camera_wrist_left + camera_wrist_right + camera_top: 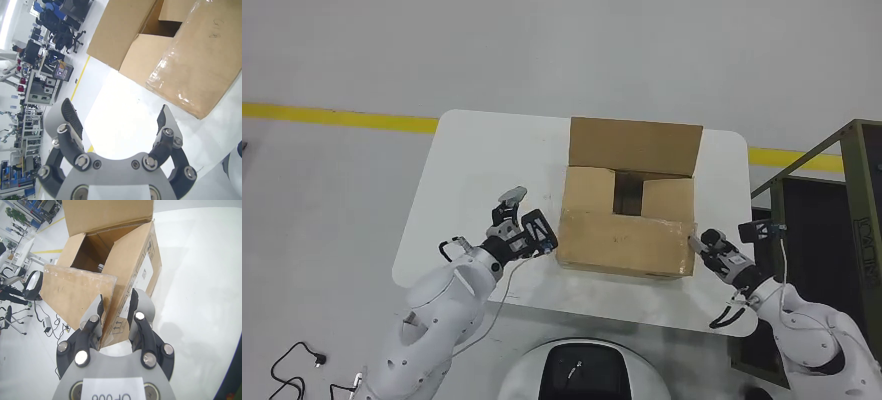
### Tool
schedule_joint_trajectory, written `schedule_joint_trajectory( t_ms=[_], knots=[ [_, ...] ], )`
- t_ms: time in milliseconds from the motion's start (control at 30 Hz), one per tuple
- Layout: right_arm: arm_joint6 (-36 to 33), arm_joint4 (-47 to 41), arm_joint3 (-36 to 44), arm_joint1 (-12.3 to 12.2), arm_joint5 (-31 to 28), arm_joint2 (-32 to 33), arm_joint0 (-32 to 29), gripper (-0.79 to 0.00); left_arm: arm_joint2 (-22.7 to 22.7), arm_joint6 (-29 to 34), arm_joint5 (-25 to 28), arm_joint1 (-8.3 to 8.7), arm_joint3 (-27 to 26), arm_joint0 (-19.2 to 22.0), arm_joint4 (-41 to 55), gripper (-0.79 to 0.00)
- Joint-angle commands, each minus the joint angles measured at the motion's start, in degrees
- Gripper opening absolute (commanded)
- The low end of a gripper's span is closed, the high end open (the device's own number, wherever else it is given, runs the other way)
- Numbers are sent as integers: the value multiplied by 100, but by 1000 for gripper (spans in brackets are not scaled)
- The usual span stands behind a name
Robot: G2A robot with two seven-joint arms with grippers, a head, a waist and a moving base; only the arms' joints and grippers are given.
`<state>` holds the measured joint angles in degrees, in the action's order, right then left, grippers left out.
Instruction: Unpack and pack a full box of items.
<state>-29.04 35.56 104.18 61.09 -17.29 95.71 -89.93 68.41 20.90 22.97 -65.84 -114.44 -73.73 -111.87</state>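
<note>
Box (589, 192) on white table (492, 170), flap (75, 287) inside right end effector (117, 294)

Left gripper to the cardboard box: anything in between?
Nothing visible. Just a stretch of white table separates the open left gripper from the near side wall of the brown cardboard box.

Top looks down; wrist cameras closely face the box (627, 240) (shared).

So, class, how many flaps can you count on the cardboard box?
4. The far flap stands upright; the left side flap and right side flap fold inward over the opening; the taped near flap sticks out toward the robot.
</note>
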Motion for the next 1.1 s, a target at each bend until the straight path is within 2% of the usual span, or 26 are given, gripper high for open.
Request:
schedule_joint_trajectory(
  t_ms=[0, 67, 233, 333, 467, 500, 533, 700, 867, 1067],
  knots=[
    [17, -40, 3, 1, 33, 4, 6, -443, -25, 91, -63, 1, -28, -88, -183, -499],
    [98, -91, 31, 1, 8, 37, -13, -449, -71, 91, -141, -4, 4, -123, -330, -785],
    [249, -136, 170, -11, -87, 231, -153, -434, -28, 174, -473, -43, 176, -150, -174, -785],
    [373, -178, 244, -16, -48, 414, -278, -443, -13, 255, -501, -57, 222, -149, -131, -785],
    [600, -218, 286, -17, 66, 710, -450, -551, -68, 338, -521, -85, 324, -165, -14, -785],
    [638, -204, 272, -18, 93, 778, -486, -739, -95, 352, -503, -88, 336, -155, -63, -785],
    [654, -192, 250, -20, 96, 825, -513, -785, -129, 350, -491, -91, 356, -148, -144, -785],
    [764, -26, 62, -27, -22, 889, -528, -785, -250, 335, -534, -126, 512, -126, -144, -785],
    [930, 310, -78, -14, -76, 677, -503, -785, -330, 78, -545, -156, 629, -80, -30, -785],
    [912, 521, -117, -10, 67, 608, -511, -785, -334, 48, -517, -161, 656, -52, -23, -785]
  ],
)
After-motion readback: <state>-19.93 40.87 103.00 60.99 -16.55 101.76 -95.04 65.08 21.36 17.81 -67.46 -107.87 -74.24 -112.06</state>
